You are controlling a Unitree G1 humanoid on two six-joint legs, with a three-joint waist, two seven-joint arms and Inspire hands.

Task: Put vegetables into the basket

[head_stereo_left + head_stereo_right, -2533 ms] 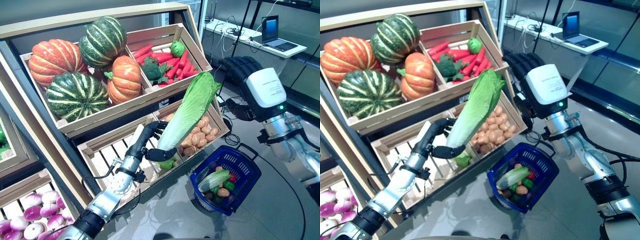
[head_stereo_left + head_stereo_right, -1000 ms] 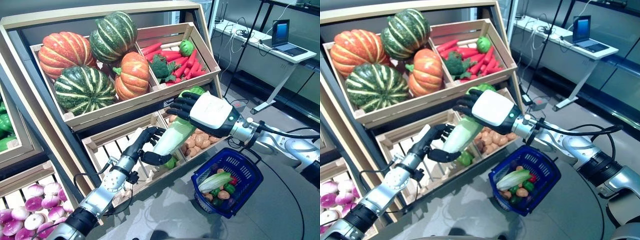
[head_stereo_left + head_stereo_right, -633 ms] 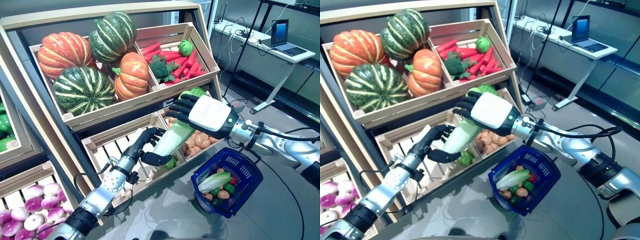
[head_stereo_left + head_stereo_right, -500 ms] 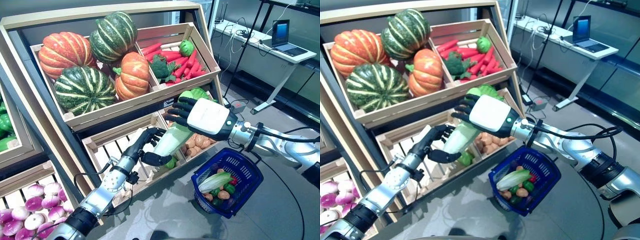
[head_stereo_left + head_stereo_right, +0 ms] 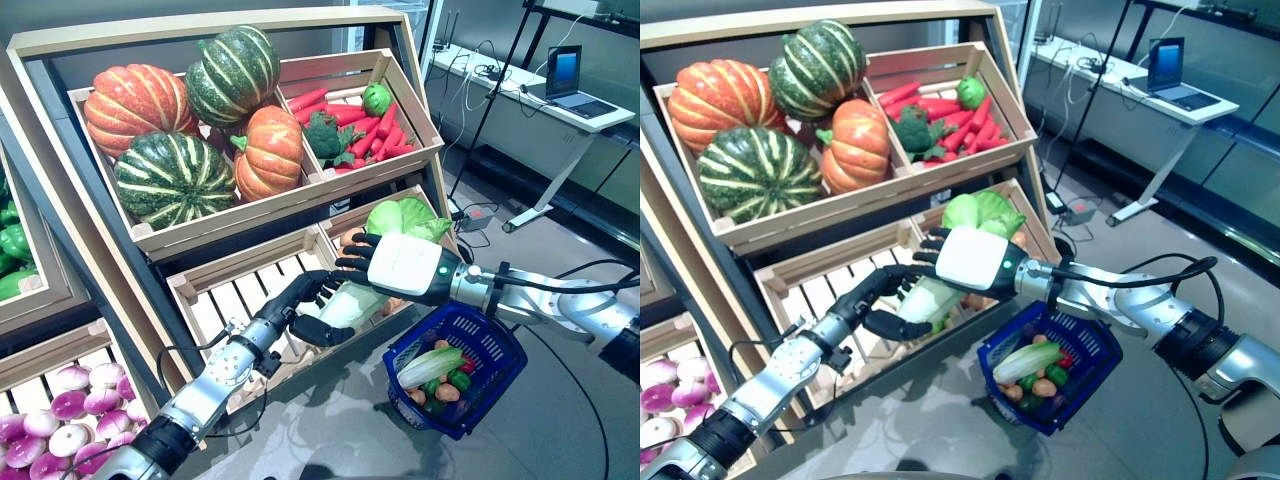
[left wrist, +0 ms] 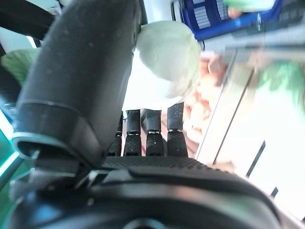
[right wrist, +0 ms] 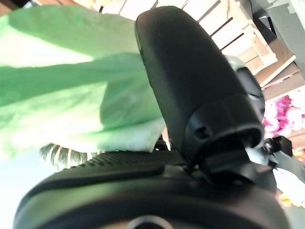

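A long Chinese cabbage [image 5: 398, 216] hangs in front of the lower crates, leafy end up and pale stem [image 5: 350, 305] down. My left hand [image 5: 305, 300] is curled round the stem end; in the left wrist view the stem [image 6: 164, 62] sits between thumb and fingers. My right hand [image 5: 405, 268], with its white back, lies open over the cabbage's middle; its wrist view shows the thumb [image 7: 190, 86] across the green leaf [image 7: 71, 95]. The blue basket [image 5: 500, 370] hangs below my right forearm. It holds another cabbage [image 5: 428, 365] and several small vegetables.
The wooden rack carries a pumpkin crate [image 5: 180, 150], a crate of carrots and broccoli [image 5: 350, 110], and a bare slatted crate [image 5: 230, 300] behind my left hand. Purple-white turnips [image 5: 60, 420] lie at lower left. A desk with a laptop [image 5: 570, 80] stands at back right.
The cabbage has come down and closer to the basket, its leafy top now level with the lower crate. My right hand slid down it towards my left hand.
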